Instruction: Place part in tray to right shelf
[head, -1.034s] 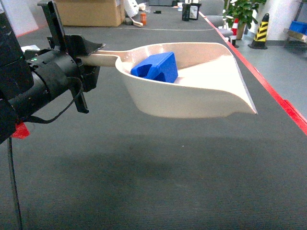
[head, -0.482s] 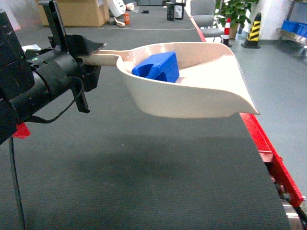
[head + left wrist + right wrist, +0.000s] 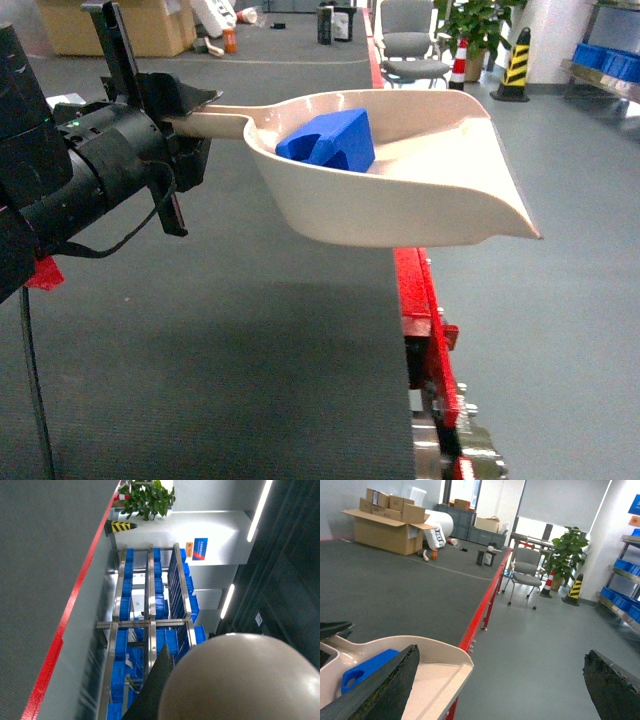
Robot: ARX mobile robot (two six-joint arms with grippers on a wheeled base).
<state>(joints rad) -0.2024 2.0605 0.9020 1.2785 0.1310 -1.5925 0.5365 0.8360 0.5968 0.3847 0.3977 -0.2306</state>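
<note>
Blue part half-hidden behind tray wall; handle inside left end effector.

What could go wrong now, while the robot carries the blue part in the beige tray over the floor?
1. The part lies loose in the tray, whose lip is open. A tilt or a jolt may let it slide out onto the floor.
2. The left gripper holds the tray only at the end of its handle, so the tray may sag or twist.
3. The right gripper is open and supports nothing.
</note>
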